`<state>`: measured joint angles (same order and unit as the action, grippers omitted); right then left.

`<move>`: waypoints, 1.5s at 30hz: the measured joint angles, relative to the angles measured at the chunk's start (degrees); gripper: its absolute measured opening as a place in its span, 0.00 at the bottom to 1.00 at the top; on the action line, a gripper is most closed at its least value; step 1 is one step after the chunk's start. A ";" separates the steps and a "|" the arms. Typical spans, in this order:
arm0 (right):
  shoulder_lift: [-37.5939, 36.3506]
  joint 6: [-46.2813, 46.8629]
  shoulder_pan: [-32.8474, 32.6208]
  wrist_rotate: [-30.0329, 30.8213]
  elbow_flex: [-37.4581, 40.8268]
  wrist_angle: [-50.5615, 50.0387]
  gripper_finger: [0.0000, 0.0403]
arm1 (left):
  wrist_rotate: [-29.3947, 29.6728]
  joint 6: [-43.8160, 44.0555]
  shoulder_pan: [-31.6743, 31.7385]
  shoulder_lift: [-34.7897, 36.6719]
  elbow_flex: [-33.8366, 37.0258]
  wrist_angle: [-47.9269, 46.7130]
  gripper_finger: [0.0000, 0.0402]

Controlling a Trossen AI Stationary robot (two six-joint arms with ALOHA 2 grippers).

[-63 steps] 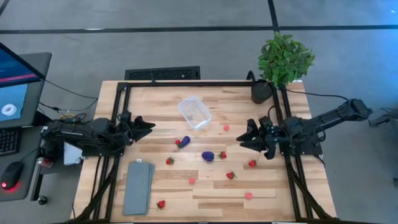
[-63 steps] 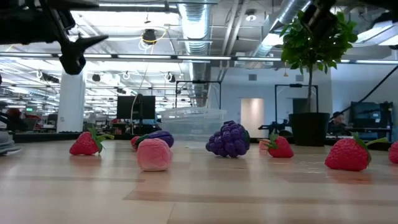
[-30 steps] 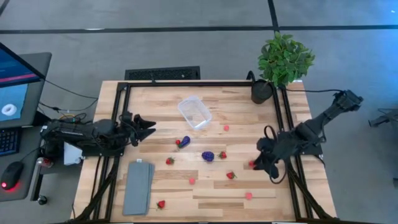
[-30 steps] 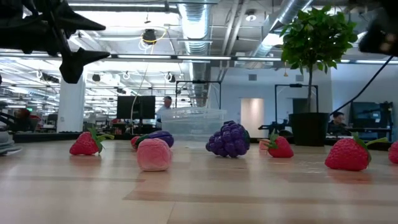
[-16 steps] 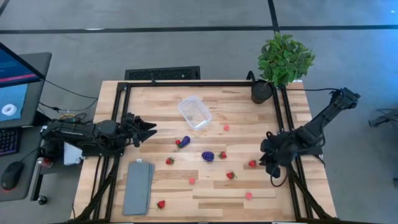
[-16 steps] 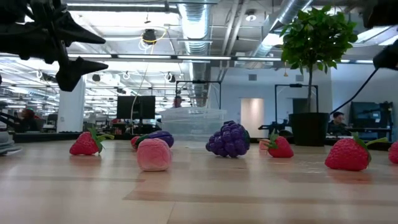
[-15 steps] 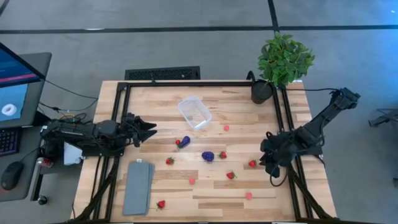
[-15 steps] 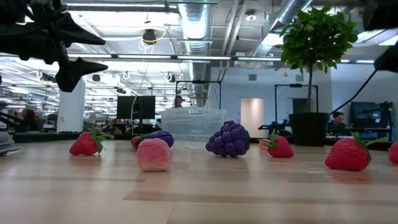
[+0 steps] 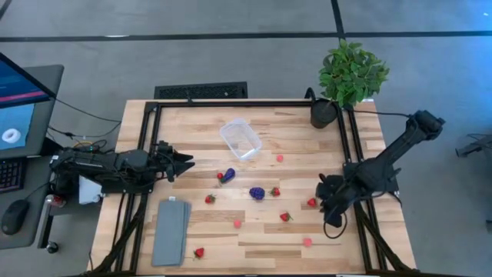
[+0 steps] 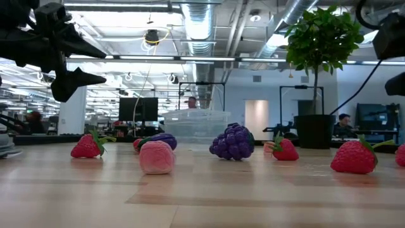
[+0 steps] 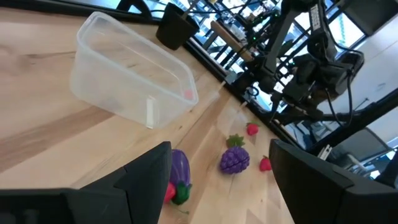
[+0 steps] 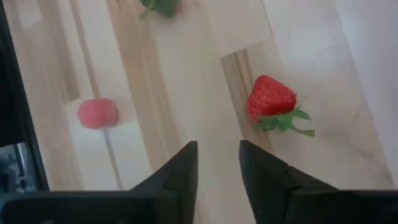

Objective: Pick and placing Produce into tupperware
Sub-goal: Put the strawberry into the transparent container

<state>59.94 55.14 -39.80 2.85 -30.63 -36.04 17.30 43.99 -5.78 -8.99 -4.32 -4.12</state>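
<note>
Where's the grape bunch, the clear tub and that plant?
grape cluster (image 10: pixel 235 142), low view, middle of the bunch.
clear plastic tub (image 9: pixel 241 139), high view, its floor.
potted plant (image 9: pixel 351 72), high view, the leaves.

The tub (image 9: pixel 241 138) is sitting mid-table toward the far edge, with the plant (image 9: pixel 347 75) at the far right corner. Fruit pieces (image 9: pixel 257 193) are lying scattered nearer, and a slab (image 9: pixel 171 231) is lying at the near left.

Produce (image 9: pixel 257 193), tupperware (image 9: pixel 241 138) on table (image 9: pixel 307 138)
</note>
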 joint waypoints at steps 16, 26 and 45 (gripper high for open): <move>1.92 -1.47 2.88 0.39 -0.04 2.29 0.68 | 1.41 0.35 0.02 0.01 0.00 -0.46 0.65; 4.16 -10.99 6.04 0.64 -0.04 2.21 0.69 | 1.39 2.49 0.02 0.01 0.00 -2.45 0.65; 8.81 -15.26 8.11 1.72 -0.09 2.65 0.69 | 3.08 2.84 0.00 0.00 0.02 -3.12 0.65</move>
<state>68.75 39.88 -31.68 4.57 -30.72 -33.39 20.38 46.83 -5.78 -8.99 -4.29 -7.24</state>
